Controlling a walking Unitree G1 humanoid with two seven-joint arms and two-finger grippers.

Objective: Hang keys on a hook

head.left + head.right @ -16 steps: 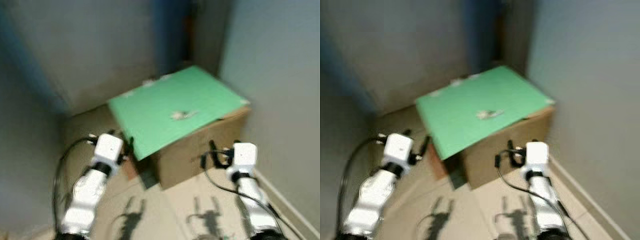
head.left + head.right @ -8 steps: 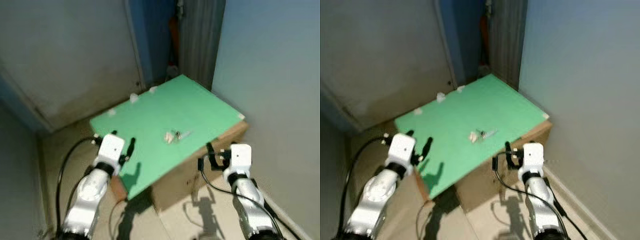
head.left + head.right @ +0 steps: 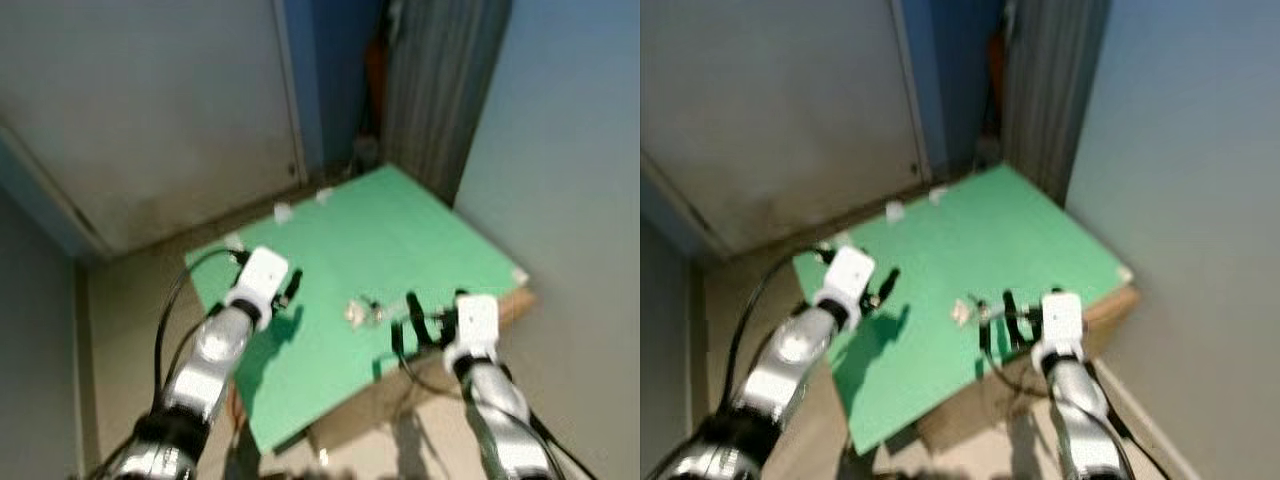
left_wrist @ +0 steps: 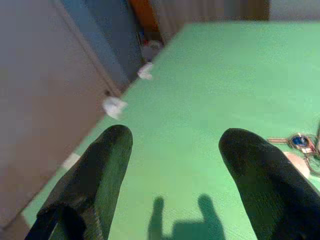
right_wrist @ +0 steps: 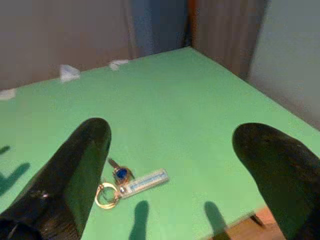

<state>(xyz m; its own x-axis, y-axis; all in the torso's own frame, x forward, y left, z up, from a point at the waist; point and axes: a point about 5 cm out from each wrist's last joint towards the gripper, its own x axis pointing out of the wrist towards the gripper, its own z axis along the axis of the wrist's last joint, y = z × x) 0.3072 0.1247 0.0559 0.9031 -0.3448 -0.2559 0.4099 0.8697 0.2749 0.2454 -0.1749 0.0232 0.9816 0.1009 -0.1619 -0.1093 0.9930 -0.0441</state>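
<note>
Both pincers advanced over the green board [image 3: 420, 240]; keys [image 5: 127, 182] ahead.

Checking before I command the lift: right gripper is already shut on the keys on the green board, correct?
Not quite. The right wrist view shows the right gripper open, its fingers spread wide, with the keys lying free on the green board between and ahead of them.
</note>
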